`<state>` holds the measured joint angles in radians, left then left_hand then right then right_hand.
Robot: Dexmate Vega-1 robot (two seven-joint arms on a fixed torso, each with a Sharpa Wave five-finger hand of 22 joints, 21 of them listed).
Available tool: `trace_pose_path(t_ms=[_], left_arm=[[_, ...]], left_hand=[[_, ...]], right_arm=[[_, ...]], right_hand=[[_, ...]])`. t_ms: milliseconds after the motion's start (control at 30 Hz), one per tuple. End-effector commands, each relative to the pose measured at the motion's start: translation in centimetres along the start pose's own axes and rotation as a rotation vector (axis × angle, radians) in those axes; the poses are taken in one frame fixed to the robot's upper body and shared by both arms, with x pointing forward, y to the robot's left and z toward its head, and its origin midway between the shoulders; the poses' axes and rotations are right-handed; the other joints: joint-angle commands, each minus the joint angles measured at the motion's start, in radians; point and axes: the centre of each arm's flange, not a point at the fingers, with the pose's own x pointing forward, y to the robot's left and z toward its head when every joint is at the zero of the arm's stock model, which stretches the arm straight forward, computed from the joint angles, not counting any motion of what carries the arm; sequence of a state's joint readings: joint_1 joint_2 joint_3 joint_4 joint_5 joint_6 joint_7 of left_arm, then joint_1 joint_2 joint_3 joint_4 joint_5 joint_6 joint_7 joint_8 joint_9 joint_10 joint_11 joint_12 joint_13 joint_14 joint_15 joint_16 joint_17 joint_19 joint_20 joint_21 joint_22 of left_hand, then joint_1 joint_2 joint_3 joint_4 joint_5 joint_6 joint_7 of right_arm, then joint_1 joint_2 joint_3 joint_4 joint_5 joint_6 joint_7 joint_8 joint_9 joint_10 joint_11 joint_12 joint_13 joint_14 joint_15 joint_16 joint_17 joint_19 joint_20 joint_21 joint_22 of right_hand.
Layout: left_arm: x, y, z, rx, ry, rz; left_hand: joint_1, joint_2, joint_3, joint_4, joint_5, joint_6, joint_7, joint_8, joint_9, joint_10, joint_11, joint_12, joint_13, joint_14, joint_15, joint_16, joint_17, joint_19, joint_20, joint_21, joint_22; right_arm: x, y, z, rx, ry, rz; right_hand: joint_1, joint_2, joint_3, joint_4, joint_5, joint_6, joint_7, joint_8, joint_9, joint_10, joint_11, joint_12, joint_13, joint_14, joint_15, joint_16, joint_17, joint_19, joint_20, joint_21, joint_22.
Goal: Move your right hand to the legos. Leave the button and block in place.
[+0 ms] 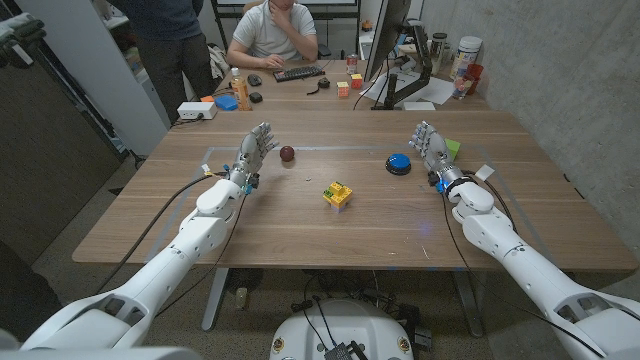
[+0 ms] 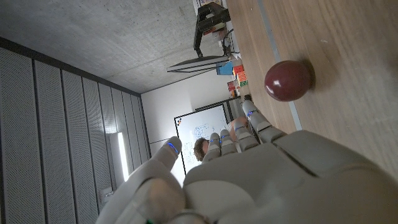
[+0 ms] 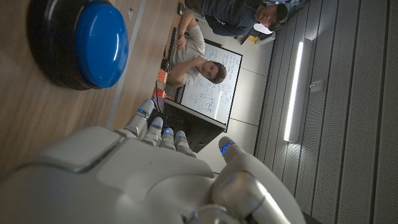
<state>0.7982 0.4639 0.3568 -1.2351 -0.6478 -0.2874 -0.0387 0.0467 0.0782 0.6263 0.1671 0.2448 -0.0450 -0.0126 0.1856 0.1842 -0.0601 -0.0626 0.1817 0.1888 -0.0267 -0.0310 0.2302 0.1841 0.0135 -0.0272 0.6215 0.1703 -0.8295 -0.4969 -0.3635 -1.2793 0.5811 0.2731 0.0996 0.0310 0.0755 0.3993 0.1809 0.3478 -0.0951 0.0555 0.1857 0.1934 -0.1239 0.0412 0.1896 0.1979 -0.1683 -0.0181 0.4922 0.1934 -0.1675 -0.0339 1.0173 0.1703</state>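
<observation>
A small stack of yellow and green legos (image 1: 337, 194) sits near the middle of the wooden table (image 1: 300, 230). The blue button (image 1: 398, 164) on its black base stands to the right of it, large in the right wrist view (image 3: 81, 42). A dark red round block (image 1: 287, 154) lies towards the left rear and shows close in the left wrist view (image 2: 287, 80). My right hand (image 1: 431, 148) is raised at the right, fingers apart, just right of the button and holding nothing. My left hand (image 1: 252, 153) is up at the left, fingers apart, beside the red block.
A green item (image 1: 452, 148) and a white tag (image 1: 484, 173) lie behind my right hand. Beyond the table's far edge is a desk with a keyboard (image 1: 298, 72), a monitor (image 1: 383, 40), cubes and jars; one person sits there and another stands at the back left.
</observation>
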Motion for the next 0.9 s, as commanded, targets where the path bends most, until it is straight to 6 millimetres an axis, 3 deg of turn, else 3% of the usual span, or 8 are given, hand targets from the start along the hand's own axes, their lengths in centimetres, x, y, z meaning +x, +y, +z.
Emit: trace_pose_path(t_ms=[33, 233, 367, 433, 533, 567, 700, 900], left_arm=[[0.9, -0.6, -0.7, 0.024, 0.029, -0.045], [0.9, -0.7, -0.7, 0.025, 0.03, -0.048], [0.9, -0.8, -0.7, 0.026, 0.032, -0.052], [0.9, -0.8, -0.7, 0.026, 0.032, -0.053], [1.0, -0.9, -0.7, 0.026, 0.034, -0.056], [1.0, -0.9, -0.7, 0.026, 0.035, -0.057], [1.2, -1.0, -0.8, 0.024, 0.037, -0.061], [1.5, -1.1, -1.0, 0.023, 0.039, -0.069]], left_hand=[[-0.001, 0.09, 0.007, 0.002, 0.006, -0.006, 0.0, 0.006, 0.003, -0.002, -0.009, 0.006, 0.004, -0.006, -0.033, 0.005, 0.003, 0.004, -0.068, 0.006, 0.004], [-0.001, 0.09, 0.008, 0.002, 0.005, -0.006, -0.001, 0.006, 0.003, -0.002, -0.008, 0.006, 0.004, -0.006, -0.034, 0.005, 0.003, 0.005, -0.069, 0.004, 0.004], [-0.001, 0.09, 0.008, 0.002, 0.005, -0.005, -0.001, 0.006, 0.003, -0.001, -0.008, 0.006, 0.004, -0.006, -0.033, 0.005, 0.003, 0.005, -0.069, 0.002, 0.004], [-0.001, 0.089, 0.008, 0.002, 0.005, -0.005, 0.0, 0.006, 0.003, -0.002, -0.007, 0.006, 0.004, -0.006, -0.034, 0.005, 0.003, 0.006, -0.068, 0.002, 0.004], [-0.001, 0.089, 0.008, 0.002, 0.005, -0.005, -0.001, 0.006, 0.003, -0.001, -0.007, 0.006, 0.004, -0.006, -0.034, 0.005, 0.003, 0.006, -0.069, 0.001, 0.004], [-0.001, 0.089, 0.008, 0.002, 0.005, -0.005, -0.001, 0.006, 0.003, -0.001, -0.008, 0.007, 0.004, -0.005, -0.034, 0.005, 0.003, 0.006, -0.068, 0.001, 0.004], [-0.001, 0.089, 0.008, 0.002, 0.004, -0.005, -0.001, 0.006, 0.003, -0.001, -0.008, 0.007, 0.004, -0.005, -0.034, 0.005, 0.003, 0.007, -0.069, 0.0, 0.004], [-0.001, 0.089, 0.008, 0.002, 0.004, -0.005, -0.002, 0.006, 0.003, -0.001, -0.009, 0.007, 0.004, -0.005, -0.034, 0.005, 0.003, 0.007, -0.067, -0.002, 0.004]], right_arm=[[1.2, -1.6, 0.1, 0.057, -0.009, -0.065], [0.9, -1.4, 0.3, 0.053, -0.017, -0.059], [0.4, -1.0, 0.7, 0.038, -0.027, -0.043], [0.0, -0.9, 1.0, 0.026, -0.035, -0.039], [-0.7, -0.6, 1.5, 0.008, -0.058, -0.041], [-1.0, -0.4, 1.6, 0.0, -0.061, -0.044], [-1.9, 0.6, 2.3, -0.07, -0.062, -0.037], [-2.9, 2.1, 2.5, -0.144, -0.07, -0.035]], right_hand=[[0.002, 0.094, 0.006, 0.0, 0.005, -0.005, 0.0, 0.008, 0.001, -0.005, -0.002, 0.008, 0.001, -0.085, 0.0, 0.007, 0.003, -0.093, -0.077, 0.026, 0.005], [0.002, 0.093, 0.006, -0.001, 0.005, -0.002, -0.003, 0.009, 0.001, -0.001, -0.004, 0.009, 0.001, -0.074, 0.0, 0.01, 0.003, -0.088, -0.073, 0.026, 0.005], [0.002, 0.076, -0.002, -0.005, 0.004, 0.007, -0.02, 0.01, 0.002, 0.017, -0.01, 0.013, 0.001, -0.037, -0.005, 0.012, -0.005, -0.073, 0.054, 0.018, 0.003], [0.003, 0.067, -0.006, -0.008, 0.003, 0.011, -0.033, 0.011, 0.002, 0.025, -0.014, 0.015, 0.001, -0.013, -0.002, 0.014, -0.008, -0.049, 0.089, 0.017, 0.001], [0.007, 0.053, -0.011, -0.014, 0.001, 0.02, -0.044, 0.014, 0.002, 0.042, -0.01, 0.019, 0.0, 0.01, 0.003, 0.014, -0.012, -0.021, 0.12, 0.016, 0.0], [0.01, 0.04, -0.016, -0.019, 0.0, 0.025, -0.062, 0.015, 0.002, 0.046, -0.007, 0.018, 0.0, 0.021, 0.005, 0.011, -0.014, -0.01, 0.147, 0.011, -0.001], [0.027, -0.006, -0.036, -0.041, -0.012, 0.031, -0.09, 0.014, 0.003, 0.071, -0.029, 0.019, 0.001, 0.062, 0.076, -0.002, -0.018, 0.018, 0.235, -0.02, -0.003], [0.04, -0.046, -0.054, -0.061, -0.02, 0.043, -0.129, 0.017, 0.003, 0.09, -0.036, 0.021, 0.001, 0.096, 0.106, -0.003, -0.018, 0.025, 0.245, -0.043, -0.003]])
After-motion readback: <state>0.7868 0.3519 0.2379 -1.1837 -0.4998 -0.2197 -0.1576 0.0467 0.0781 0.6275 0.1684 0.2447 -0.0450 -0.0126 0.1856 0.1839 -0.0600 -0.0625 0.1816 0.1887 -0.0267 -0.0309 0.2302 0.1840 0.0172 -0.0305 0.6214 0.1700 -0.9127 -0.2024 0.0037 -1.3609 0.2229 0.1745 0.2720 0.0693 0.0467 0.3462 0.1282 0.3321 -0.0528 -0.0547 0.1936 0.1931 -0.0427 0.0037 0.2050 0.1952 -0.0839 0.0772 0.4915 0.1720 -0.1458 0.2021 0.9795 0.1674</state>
